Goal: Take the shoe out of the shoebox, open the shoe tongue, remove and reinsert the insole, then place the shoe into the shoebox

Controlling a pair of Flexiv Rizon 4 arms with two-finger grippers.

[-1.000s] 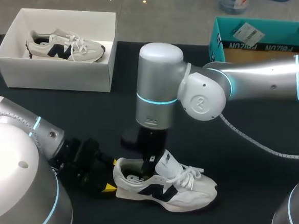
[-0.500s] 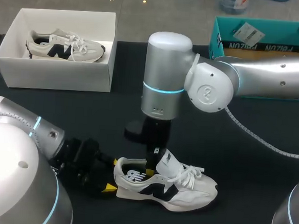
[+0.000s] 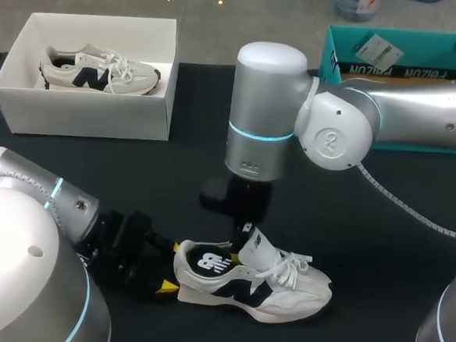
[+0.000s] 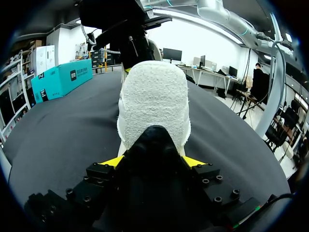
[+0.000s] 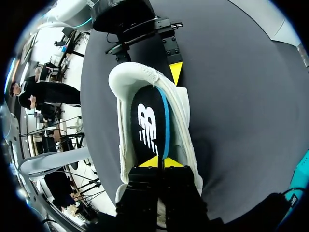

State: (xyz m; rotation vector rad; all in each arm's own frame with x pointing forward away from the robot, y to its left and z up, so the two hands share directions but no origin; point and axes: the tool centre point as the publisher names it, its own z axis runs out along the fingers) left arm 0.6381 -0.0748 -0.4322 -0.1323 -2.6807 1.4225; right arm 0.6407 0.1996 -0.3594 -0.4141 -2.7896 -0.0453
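Note:
A white sneaker [image 3: 282, 296] with a dark side logo lies on its sole near the front of the black table, toe to the right. My left gripper [image 3: 169, 286] holds its heel, a yellow tip on each side of the heel [image 4: 153, 96]. Coming down from above, my right gripper [image 3: 243, 236] is at the shoe's mouth just behind the raised tongue [image 3: 258, 250]. Its tips [image 5: 158, 162] are shut on the middle of the black insole [image 5: 145, 125]. The insole [image 3: 208, 262] shows its white logo and a blue edge and sits tilted up in the heel opening.
A white shoebox [image 3: 83, 114] at the back left holds a second matching sneaker [image 3: 98, 69]. A teal box [image 3: 400, 58] stands at the back right. The right arm's grey cable [image 3: 397, 218] hangs over the table behind the shoe.
My right arm has risen and shifted right, drawing the insole up so that more of its logo shows. The left gripper and the shoe have stayed put.

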